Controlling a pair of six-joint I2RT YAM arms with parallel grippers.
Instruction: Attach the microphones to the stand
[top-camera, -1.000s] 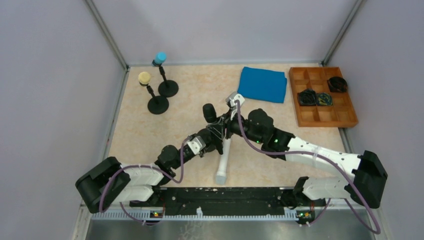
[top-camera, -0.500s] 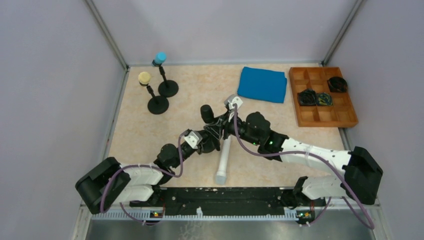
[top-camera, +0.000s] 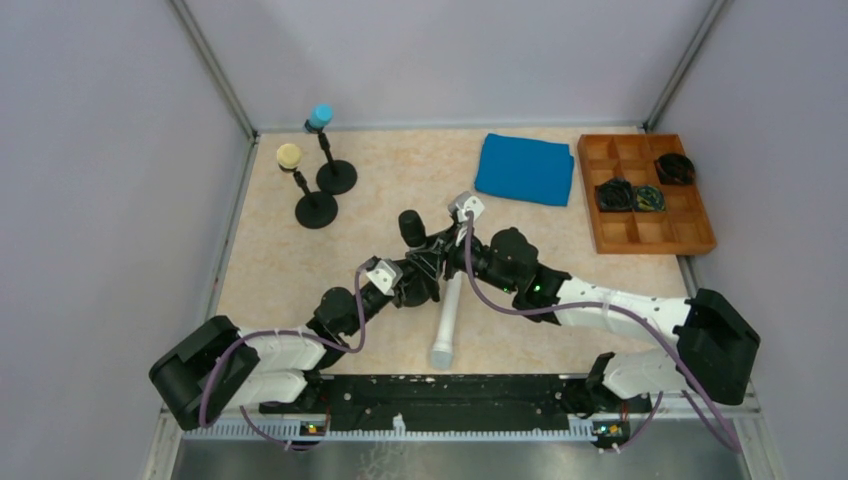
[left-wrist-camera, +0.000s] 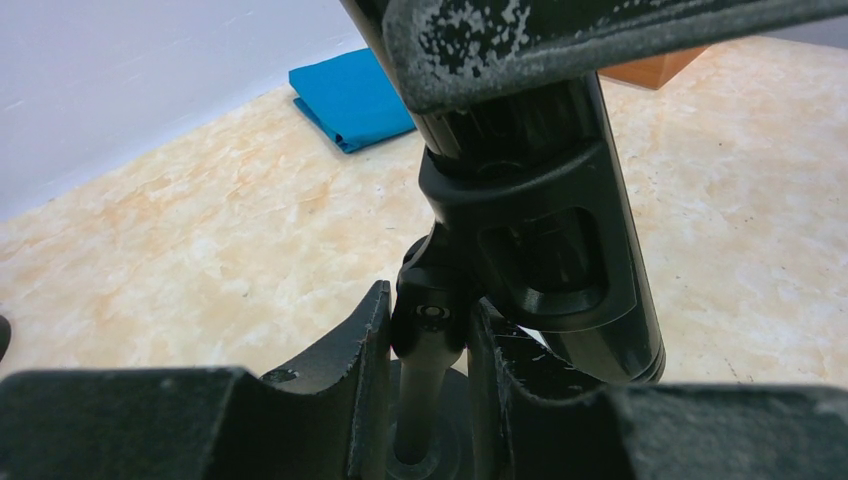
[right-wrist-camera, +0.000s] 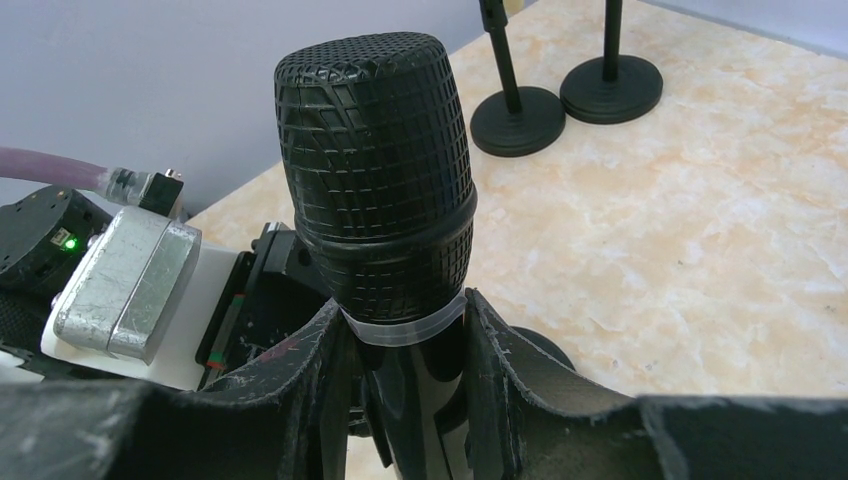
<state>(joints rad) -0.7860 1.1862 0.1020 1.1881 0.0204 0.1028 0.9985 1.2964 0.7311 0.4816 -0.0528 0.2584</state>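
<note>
Black microphone (right-wrist-camera: 375, 180) stands nearly upright in my right gripper (right-wrist-camera: 405, 370), which is clamped just under the mesh head. Its body sits in the stand's clip (left-wrist-camera: 530, 250), right above my left gripper (left-wrist-camera: 425, 345), clamped on the stem (left-wrist-camera: 425, 400). Seating it should mean pushing down along that axis.

This is a robotics lab test cell, not a lived-in room. Plain pale grey wall panels (top-camera: 100, 200), held by aluminium corner posts (top-camera: 212, 65), box in a marble-patterned worktop (top-camera: 400, 170). A left arm (top-camera: 270, 355) and a right arm (top-camera: 620, 305), white and black with purple cables (top-camera: 468, 260), are bolted to a black rail (top-camera: 450, 388) along the bottom of the frame. Staged props sit about: microphone stands (top-camera: 316, 210) at upper left, a folded blue cloth (top-camera: 524, 168) at upper centre, and a wooden compartment tray (top-camera: 690, 232) at upper right.
</note>
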